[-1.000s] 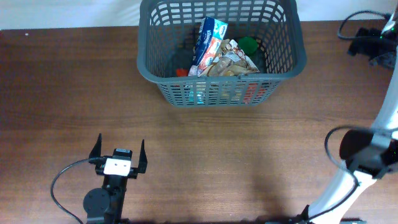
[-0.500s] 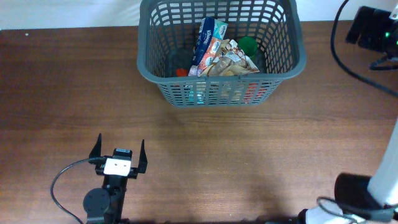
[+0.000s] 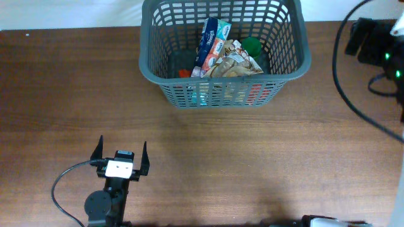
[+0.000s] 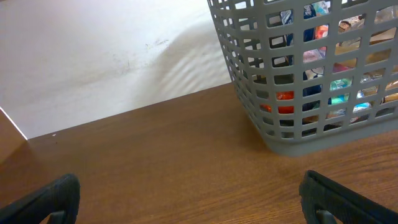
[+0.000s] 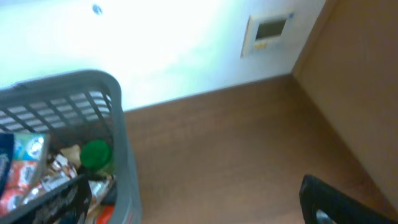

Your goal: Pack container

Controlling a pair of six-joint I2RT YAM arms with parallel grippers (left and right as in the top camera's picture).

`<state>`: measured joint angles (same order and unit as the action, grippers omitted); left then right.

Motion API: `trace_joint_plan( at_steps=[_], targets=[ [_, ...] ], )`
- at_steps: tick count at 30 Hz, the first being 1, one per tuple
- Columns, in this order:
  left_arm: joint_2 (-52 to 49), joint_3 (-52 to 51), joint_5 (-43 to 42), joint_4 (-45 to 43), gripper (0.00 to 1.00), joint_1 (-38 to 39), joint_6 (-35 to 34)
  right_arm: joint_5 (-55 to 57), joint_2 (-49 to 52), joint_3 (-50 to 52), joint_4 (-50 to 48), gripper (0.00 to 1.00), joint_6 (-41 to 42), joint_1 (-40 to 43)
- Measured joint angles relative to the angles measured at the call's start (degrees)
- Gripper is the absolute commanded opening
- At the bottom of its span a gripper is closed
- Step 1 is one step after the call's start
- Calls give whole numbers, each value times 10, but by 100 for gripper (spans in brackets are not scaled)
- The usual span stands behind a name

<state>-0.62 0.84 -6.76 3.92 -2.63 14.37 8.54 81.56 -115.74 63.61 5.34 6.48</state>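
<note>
The container holds heaped packets — nothing seems left outside it, so the left gripper rests well in front, fingers spread and empty; the right gripper hovers right of it — likewise open.

The right arm has swung partly out of the overhead view. A second ago its white link slanted across the lower right corner with a dark joint on it; half a second ago only a stub low in that corner remained, and now just a sliver of it shows at the bottom edge. The arm's dark wrist end (a green light glows on it) has shifted about in the top right corner, and its black cable now sweeps down the right side in one long open curve.
</note>
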Motion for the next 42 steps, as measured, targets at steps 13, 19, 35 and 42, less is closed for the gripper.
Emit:
trace_joint_plan(
  at_steps=[13,19,35,42],
  targets=[
    [0,0,0,0,99,0,0,-15,-242,230,-138,99,0,0],
    [0,0,0,0,99,0,0,-38,-347,349,-215,98,0,0],
    [0,0,2,0,99,0,0,-143,-536,602,-422,99,0,0],
    [0,0,2,0,99,0,0,-147,-601,646,-431,99,0,0]
  ],
)
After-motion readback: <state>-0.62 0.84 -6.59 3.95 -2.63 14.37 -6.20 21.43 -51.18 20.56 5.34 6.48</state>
